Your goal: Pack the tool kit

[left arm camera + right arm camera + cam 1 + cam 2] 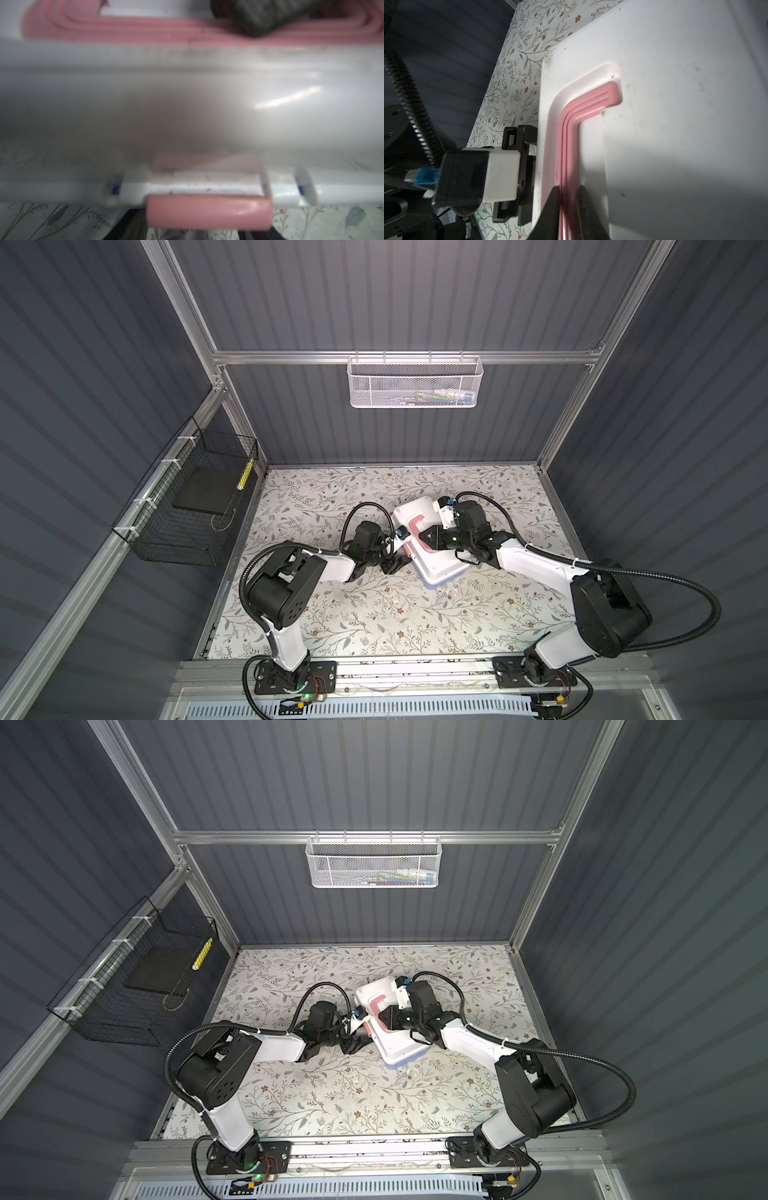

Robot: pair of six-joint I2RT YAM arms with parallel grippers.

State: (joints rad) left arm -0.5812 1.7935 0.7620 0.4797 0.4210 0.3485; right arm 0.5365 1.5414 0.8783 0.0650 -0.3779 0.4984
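The tool kit lies just behind the desk's middle, the left hand at its left side, the right hand on top, astride its handle.

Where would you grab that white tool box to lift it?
The pink handle, from above, jaws across its long bar. It lies flat in a recess of the lid, with room on either side; the right gripper straddles it so.

Both top views are sharp; the floral bench is bright, the walls dim. Left wrist view is blurred, glare streaks the white lid; right wrist view half shadowed.
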